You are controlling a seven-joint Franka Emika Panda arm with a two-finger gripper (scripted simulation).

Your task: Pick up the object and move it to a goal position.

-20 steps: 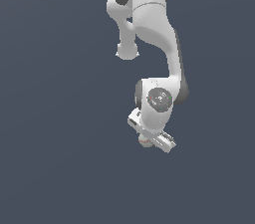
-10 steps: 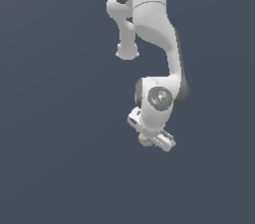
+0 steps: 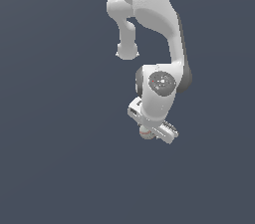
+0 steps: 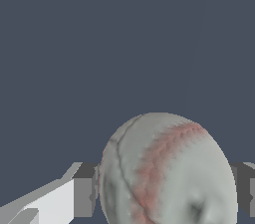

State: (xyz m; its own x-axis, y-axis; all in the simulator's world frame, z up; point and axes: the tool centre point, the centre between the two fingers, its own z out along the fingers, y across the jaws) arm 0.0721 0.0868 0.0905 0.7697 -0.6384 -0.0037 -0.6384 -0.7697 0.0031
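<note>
Ball (image 4: 167, 170) sits between gripper (image 3: 149, 135) fingers (image 4: 82, 196), pads pressed on both flanks, grip closed on it. Exterior view: ball tucked under hand. Pick looks done; carry to goal remains, no goal marker visible.

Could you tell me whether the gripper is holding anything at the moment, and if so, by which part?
Yes: the gripper holds the ball, with a finger on each of its opposite sides.
</note>
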